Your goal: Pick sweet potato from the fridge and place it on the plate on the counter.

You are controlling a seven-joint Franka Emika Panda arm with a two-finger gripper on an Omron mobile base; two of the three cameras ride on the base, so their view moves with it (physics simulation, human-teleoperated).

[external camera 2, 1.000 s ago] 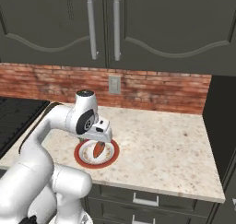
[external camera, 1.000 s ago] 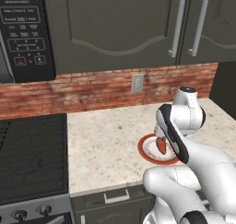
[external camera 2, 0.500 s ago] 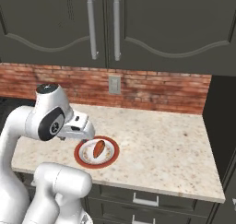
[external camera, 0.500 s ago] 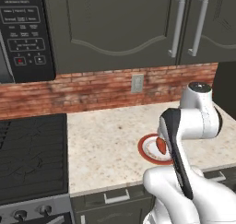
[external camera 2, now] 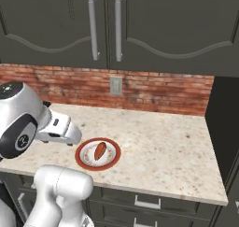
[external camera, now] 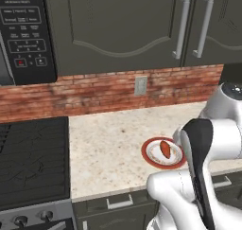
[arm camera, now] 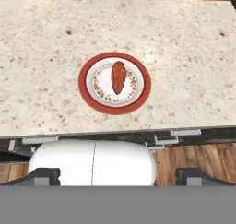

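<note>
state: sweet potato [arm camera: 118, 77] lies on plate [arm camera: 140, 98] centre, on the counter [arm camera: 184, 57] | tool [arm camera: 118, 176]: wide open, empty | risk: small; arm sweeping low could knock the plate

open counter [external camera 2: 168, 151] around plate [external camera 2: 111, 157], cabinets [external camera 2: 140, 25] overhead

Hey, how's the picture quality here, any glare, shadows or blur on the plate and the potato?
Left base view: flat even light, no glare on the plate; the arm hides its right rim. Right base view: potato sharp, barely any shadow. Hand view: counter evenly lit, slightly soft, no blur.
</note>
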